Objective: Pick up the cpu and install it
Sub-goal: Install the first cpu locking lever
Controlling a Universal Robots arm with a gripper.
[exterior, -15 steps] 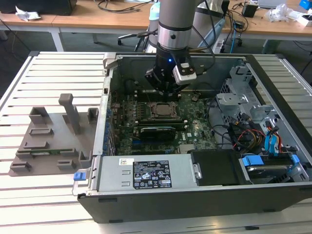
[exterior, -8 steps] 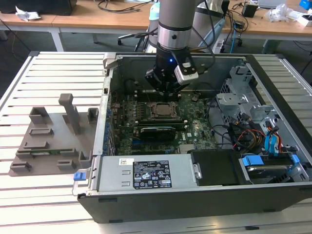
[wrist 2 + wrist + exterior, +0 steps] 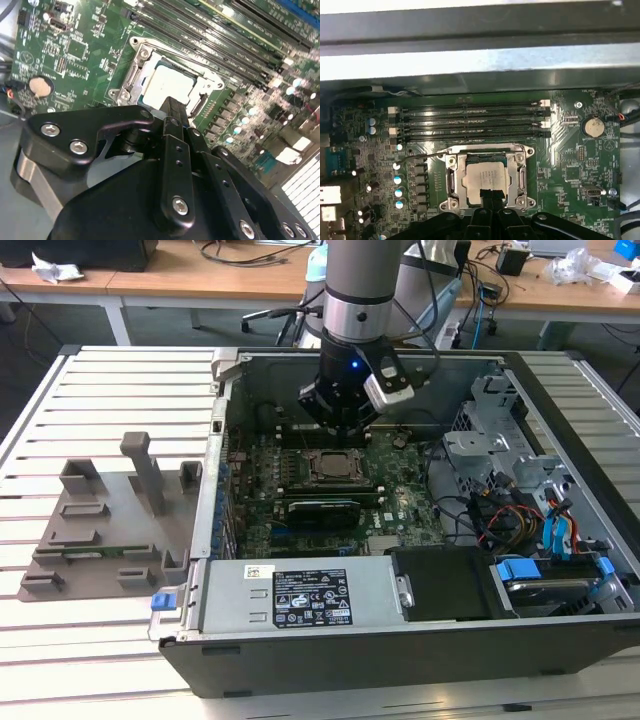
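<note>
In the exterior view, the gripper (image 3: pixel 340 425) is seen lowered into the open computer case (image 3: pixel 560 640), above the green motherboard (image 3: pixel 400 505). The cpu (image 3: pixel 331 465) lies seated in its socket frame (image 3: pixel 305 468), just below the fingertips and apart from them. Toward the exterior view's left of the gripper, outside the case, a grey fixture (image 3: pixel 100 515) rests on the slatted table (image 3: pixel 60 420). Nearer the camera than the gripper, the labelled power supply box (image 3: pixel 300 600) is mounted along the case edge.

In the second wrist view, the black fingers (image 3: pixel 175 125) are seen drawn together into a single narrow tip, nothing being held between them. The cpu (image 3: pixel 165 85) sits directly beyond that tip, flat within the socket frame (image 3: pixel 131 80). A round coin battery (image 3: pixel 40 86) is visible off to one side.

In the first wrist view, the closed, empty fingertips (image 3: pixel 491 196) overlap the near edge of the cpu (image 3: pixel 489 177); contact cannot be judged. Four memory slots (image 3: pixel 470 120) run beyond the socket frame (image 3: pixel 451 176).
</note>
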